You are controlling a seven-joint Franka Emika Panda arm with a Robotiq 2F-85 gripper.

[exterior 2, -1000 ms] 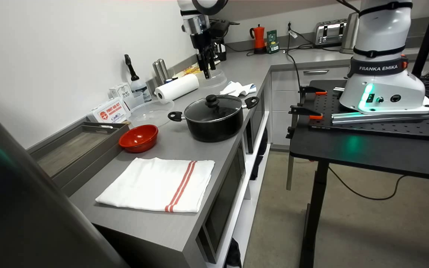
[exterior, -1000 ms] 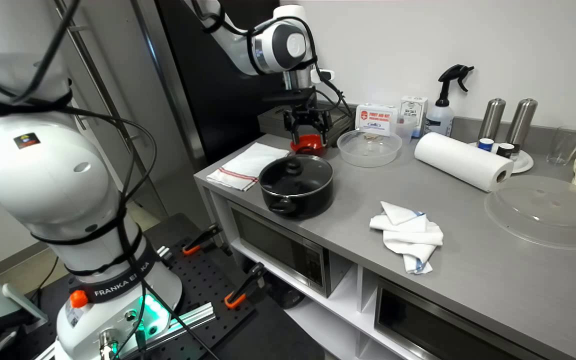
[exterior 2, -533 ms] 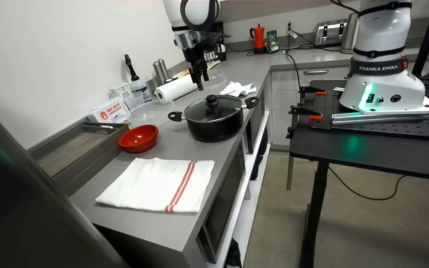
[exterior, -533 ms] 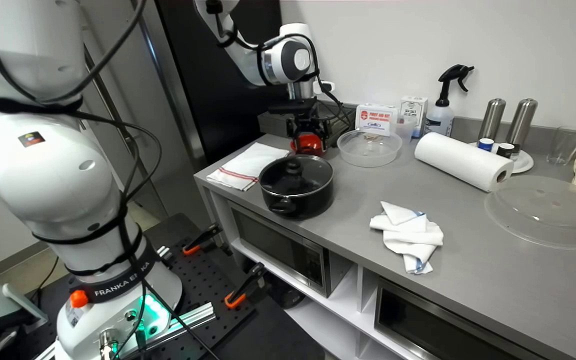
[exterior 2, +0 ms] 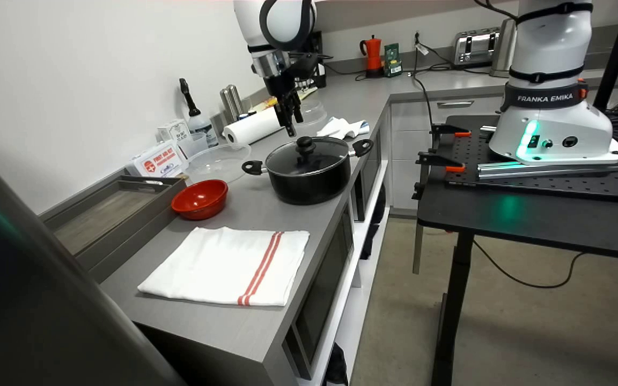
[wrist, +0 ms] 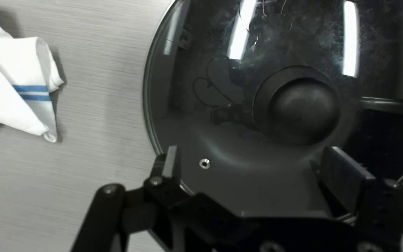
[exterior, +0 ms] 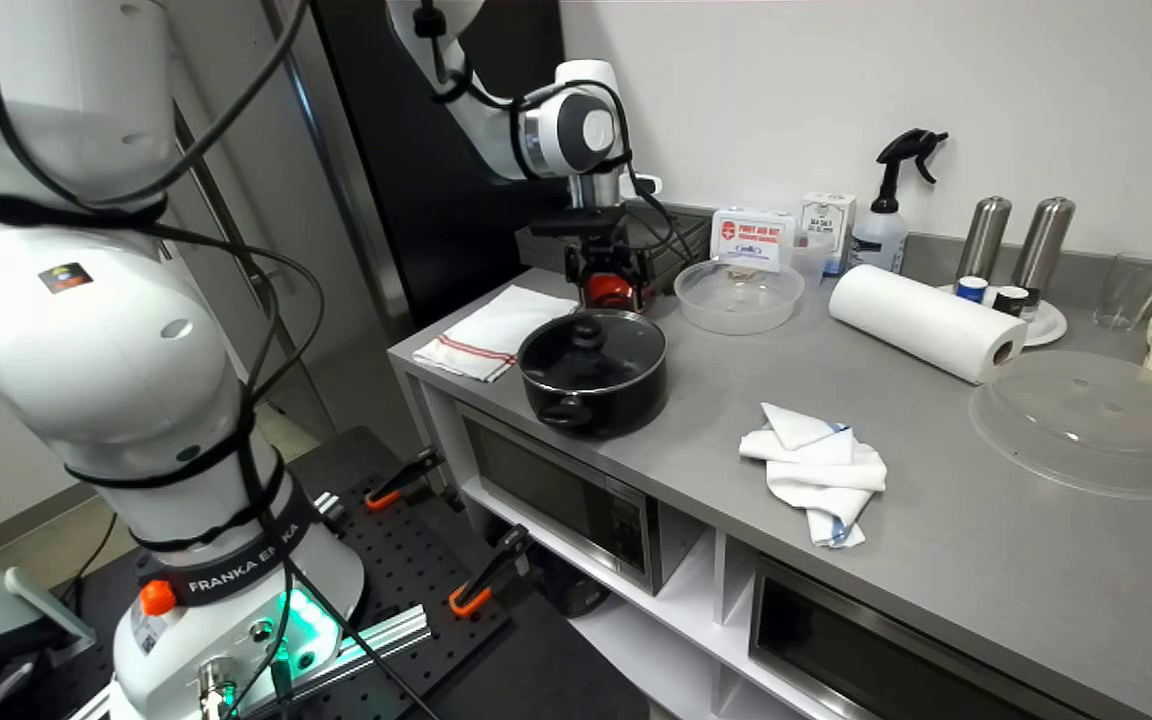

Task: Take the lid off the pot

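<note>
Grey bench against white wall. Black two-fingered end effector, jaws apart, hangs near round clear glass lid with black knob; lid seated on wide low glossy black pot. Round red bowl and crumpled white cloth apart from pot.

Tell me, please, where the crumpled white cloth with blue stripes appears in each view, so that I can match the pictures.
In an exterior view, the blue-striped cloth lies right of centre, in the lower half.
In an exterior view, the blue-striped cloth lies just right of centre, in the upper half.
In the wrist view, the blue-striped cloth is at the upper left, cut off by the frame.
Shared landmark: the dark-knobbed lid.
</note>
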